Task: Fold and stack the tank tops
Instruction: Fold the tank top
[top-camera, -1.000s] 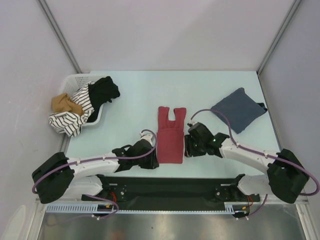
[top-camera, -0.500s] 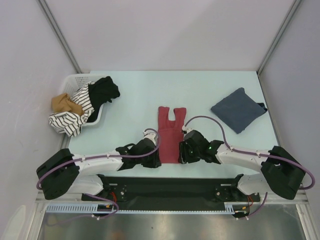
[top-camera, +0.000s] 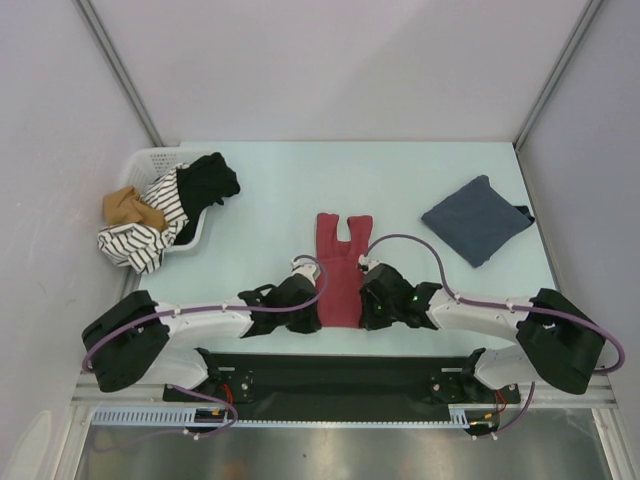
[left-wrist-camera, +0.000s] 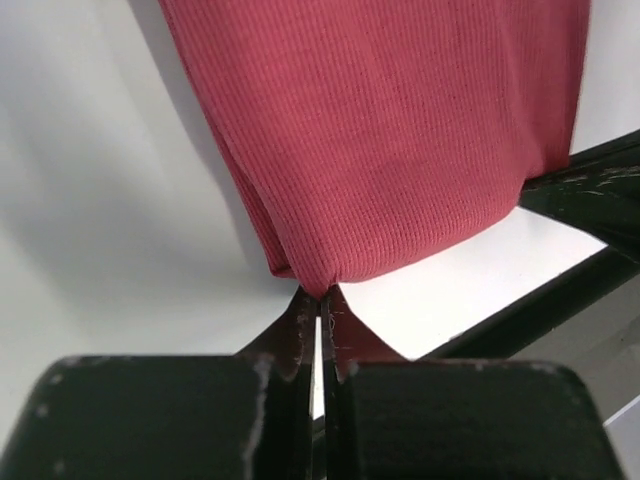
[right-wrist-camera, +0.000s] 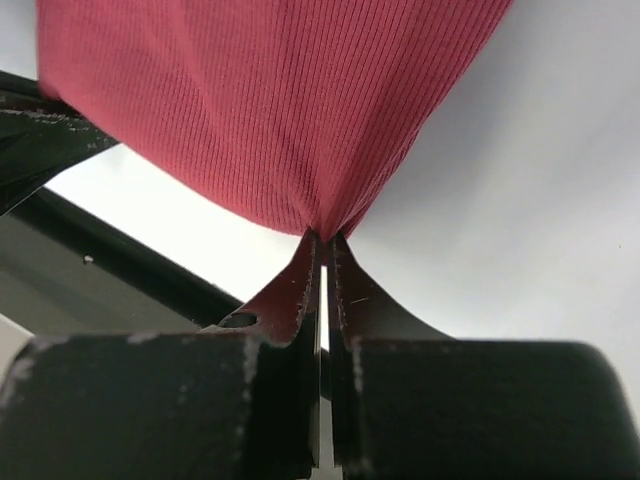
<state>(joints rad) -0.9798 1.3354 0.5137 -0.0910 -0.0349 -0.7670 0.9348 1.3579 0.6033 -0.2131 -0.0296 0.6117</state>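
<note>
Since the brick-red tank top (top-camera: 342, 280) lies lengthwise on the surface (top-camera: 270, 200), seemingly awaiting a fold, the left jaws and right jaws each pinch a near hem corner.

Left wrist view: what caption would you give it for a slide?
Closed jaws pinch one corner of the red tank top on the pale table.

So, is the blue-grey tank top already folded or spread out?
Folded: the blue-grey tank top lies as a compact square, with no straps spread out.
</note>
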